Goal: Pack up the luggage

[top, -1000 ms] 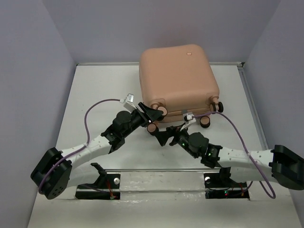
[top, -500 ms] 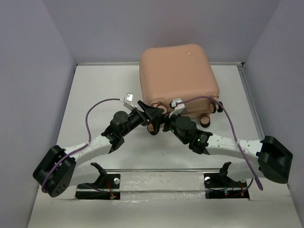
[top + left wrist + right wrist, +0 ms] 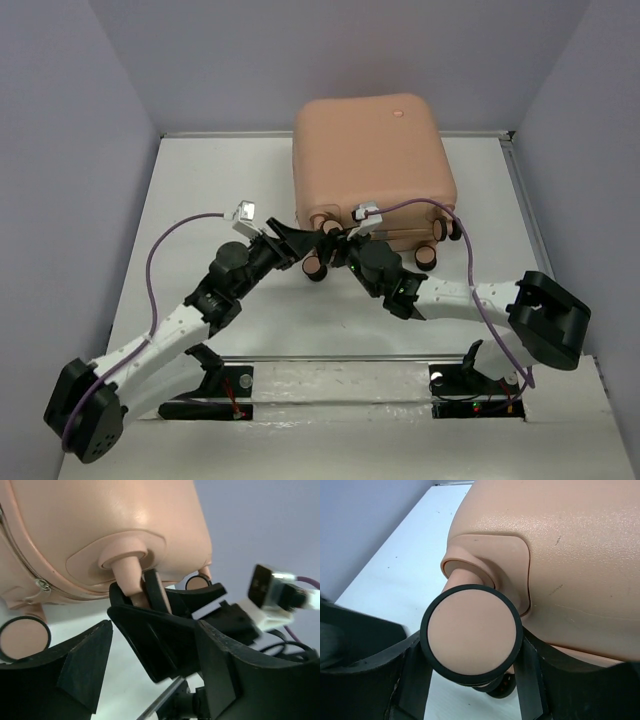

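Observation:
The luggage (image 3: 375, 165) is a closed peach-pink hard-shell suitcase lying flat at the back middle of the table, casters toward me. It fills the top of the left wrist view (image 3: 100, 520) and the right wrist view (image 3: 570, 555). My right gripper (image 3: 335, 240) is at its front left corner, and its fingers (image 3: 530, 680) close on a caster wheel (image 3: 471, 632). My left gripper (image 3: 300, 243) is just to the left of that, open (image 3: 155, 635), with the right gripper's black finger (image 3: 150, 645) between its jaws. The lining is hidden.
Another caster (image 3: 314, 268) sits below the two grippers, and two more (image 3: 425, 257) stand at the suitcase's front right. The white table (image 3: 200, 190) is walled by grey panels on the left, back and right. Purple cables (image 3: 175, 250) loop from both wrists.
My right arm has swung left and forward from in front of the suitcase onto its front left caster. My left arm has drawn back slightly. The suitcase has shifted a little to the left.

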You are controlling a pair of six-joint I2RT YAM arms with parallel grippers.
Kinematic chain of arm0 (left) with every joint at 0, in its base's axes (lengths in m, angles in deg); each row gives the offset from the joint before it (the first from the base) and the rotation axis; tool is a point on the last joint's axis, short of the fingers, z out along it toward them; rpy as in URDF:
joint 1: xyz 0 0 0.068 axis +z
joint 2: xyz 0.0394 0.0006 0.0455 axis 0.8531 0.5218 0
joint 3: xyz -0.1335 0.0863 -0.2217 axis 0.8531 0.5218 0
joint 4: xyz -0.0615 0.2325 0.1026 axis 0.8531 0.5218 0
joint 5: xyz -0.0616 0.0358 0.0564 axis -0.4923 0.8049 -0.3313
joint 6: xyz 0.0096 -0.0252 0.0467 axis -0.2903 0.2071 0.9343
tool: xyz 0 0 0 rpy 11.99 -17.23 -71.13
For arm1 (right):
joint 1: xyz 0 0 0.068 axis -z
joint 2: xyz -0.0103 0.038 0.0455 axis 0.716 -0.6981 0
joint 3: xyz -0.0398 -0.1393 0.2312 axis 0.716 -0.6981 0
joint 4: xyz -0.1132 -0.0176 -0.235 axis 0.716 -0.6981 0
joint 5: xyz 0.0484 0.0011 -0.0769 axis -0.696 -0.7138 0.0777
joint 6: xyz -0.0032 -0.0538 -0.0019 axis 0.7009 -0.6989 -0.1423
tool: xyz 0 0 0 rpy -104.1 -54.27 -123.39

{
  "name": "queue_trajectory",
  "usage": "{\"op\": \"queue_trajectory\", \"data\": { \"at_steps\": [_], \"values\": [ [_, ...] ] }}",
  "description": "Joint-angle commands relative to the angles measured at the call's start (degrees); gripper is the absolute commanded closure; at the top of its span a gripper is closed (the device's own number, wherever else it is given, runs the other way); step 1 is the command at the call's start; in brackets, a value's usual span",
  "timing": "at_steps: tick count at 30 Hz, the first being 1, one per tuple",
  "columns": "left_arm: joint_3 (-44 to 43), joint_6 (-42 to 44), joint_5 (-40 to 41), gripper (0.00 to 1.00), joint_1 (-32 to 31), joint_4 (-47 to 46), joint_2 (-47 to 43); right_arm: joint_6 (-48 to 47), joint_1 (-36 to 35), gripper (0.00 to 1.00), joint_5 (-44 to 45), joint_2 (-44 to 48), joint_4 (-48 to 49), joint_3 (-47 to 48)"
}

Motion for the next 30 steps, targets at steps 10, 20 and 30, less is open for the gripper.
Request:
{"op": "queue_trajectory", "data": {
  "at_steps": [10, 20, 30],
  "values": [
    [4.1, 23.0, 11.6, 0.51, -1.7, 6.7, -7.2, -1.5, 1.9, 0.93, -0.9, 4.2, 0.1, 4.3],
    [-3.2, 34.9, 15.3, 0.52, -3.1, -3.4, 10.5, -1.8, 1.9, 0.93, -5.8, 3.6, -2.1, 6.6],
    [-9.0, 39.9, 21.3, 0.58, -3.3, -7.0, 22.9, -1.1, 1.9, 0.93, -9.4, 2.8, -1.5, 7.0]
  ]
}}
